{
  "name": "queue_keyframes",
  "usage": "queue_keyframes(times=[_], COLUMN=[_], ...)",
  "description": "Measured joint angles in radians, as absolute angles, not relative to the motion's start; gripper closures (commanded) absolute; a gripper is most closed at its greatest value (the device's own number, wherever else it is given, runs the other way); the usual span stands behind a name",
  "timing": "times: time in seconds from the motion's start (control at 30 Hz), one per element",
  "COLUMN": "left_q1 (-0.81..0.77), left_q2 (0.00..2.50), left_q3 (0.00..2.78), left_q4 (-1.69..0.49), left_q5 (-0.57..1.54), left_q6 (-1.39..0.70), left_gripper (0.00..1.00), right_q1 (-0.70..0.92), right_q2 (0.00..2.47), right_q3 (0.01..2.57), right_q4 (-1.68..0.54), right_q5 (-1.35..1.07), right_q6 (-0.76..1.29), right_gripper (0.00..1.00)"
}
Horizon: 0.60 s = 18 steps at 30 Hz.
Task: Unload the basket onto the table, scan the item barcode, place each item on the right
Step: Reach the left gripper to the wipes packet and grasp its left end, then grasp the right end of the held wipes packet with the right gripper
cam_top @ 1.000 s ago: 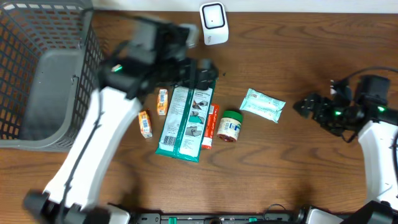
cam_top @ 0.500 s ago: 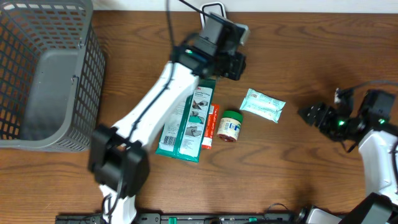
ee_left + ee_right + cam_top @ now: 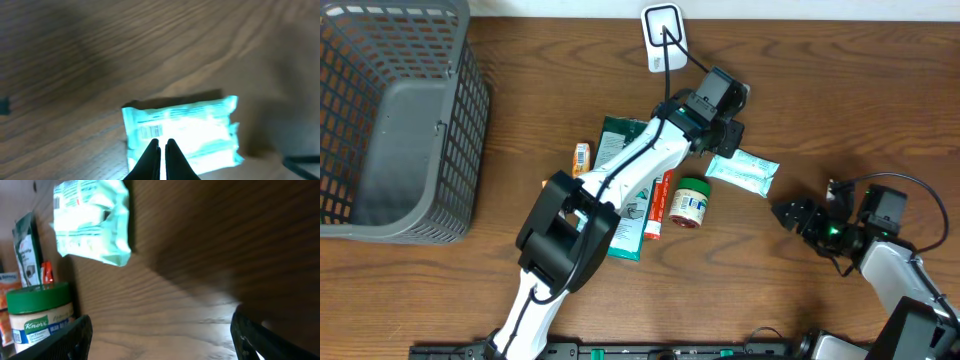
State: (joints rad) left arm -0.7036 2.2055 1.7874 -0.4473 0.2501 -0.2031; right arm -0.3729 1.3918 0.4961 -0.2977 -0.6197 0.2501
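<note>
The left gripper (image 3: 726, 138) hung over the wooden table (image 3: 820, 90) with its two fingers pressed together and nothing between them. In the left wrist view the closed tips (image 3: 163, 149) sat over the near edge of a pale green tissue packet (image 3: 185, 132); whether they touched the wrapper could not be told. A small barcode (image 3: 152, 131) showed on the packet's face, just ahead of the tips and to their left.

From overhead, the packet (image 3: 744, 170) lay flat just beside the left gripper, between it and the right gripper (image 3: 788, 213), which rested low near the table with its fingers spread wide and empty. The right wrist view showed the packet (image 3: 92, 222) ahead of those open fingers (image 3: 75, 335), and a green-lidded Knorr jar (image 3: 37, 315) close by one fingertip.

The white barcode scanner (image 3: 663, 38) stood at the table's far edge, beyond the left gripper. Near the arm lay a long green package (image 3: 620, 135), a red tube (image 3: 661, 205) and a small orange packet (image 3: 581, 156). A grey plastic basket (image 3: 390, 120) stood well apart from both grippers.
</note>
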Motion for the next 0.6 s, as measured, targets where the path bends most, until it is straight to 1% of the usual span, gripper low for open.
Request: queue_keyframes(times=[0.23, 0.6], left_q1=[-0.702, -0.702], left_q2=[2.258, 2.333], left_q3=[1.787, 1.787], left_q4=[-0.435, -0.422], left_q5=[0.213, 0.203], left_q6=[-0.206, -0.206], left_gripper=[0.93, 0.93], right_q1=[-0.310, -0.286], right_q2=[1.392, 1.392], right_q3=[0.495, 0.493], right_q4=[-0.237, -0.189], right_q5=[-0.618, -0.597], right_q6=[0.289, 0.380], right_gripper=[0.16, 0.16])
